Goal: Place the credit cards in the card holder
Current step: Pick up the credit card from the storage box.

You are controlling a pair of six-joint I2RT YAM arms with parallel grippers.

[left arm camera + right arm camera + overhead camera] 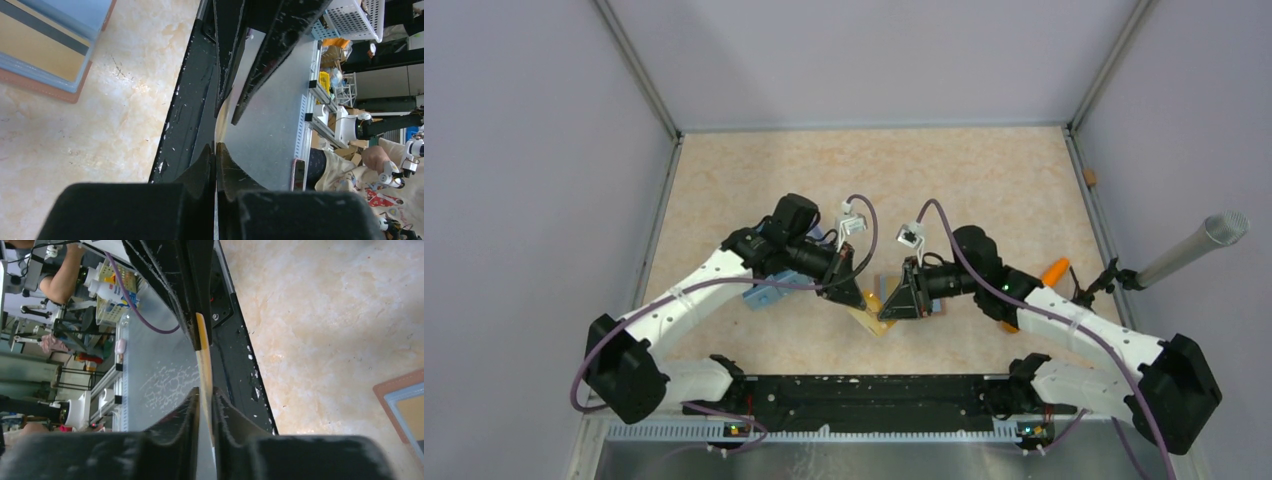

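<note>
right end effector (pixel 202 396) is closing on the yellow-gold card (pixel 203 360) edge-on above the bench (pixel 984 190), right of the blue box (pixel 764 292); left end effector (pixel 216 150) pinches its far end; i judge no card is stowed yet

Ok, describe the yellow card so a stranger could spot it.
Find the middle of the table. There the yellow card is pinched by the left end effector as the right end effector closes on it. It is a thin gold sliver, unlike the blue box beside it.
</note>
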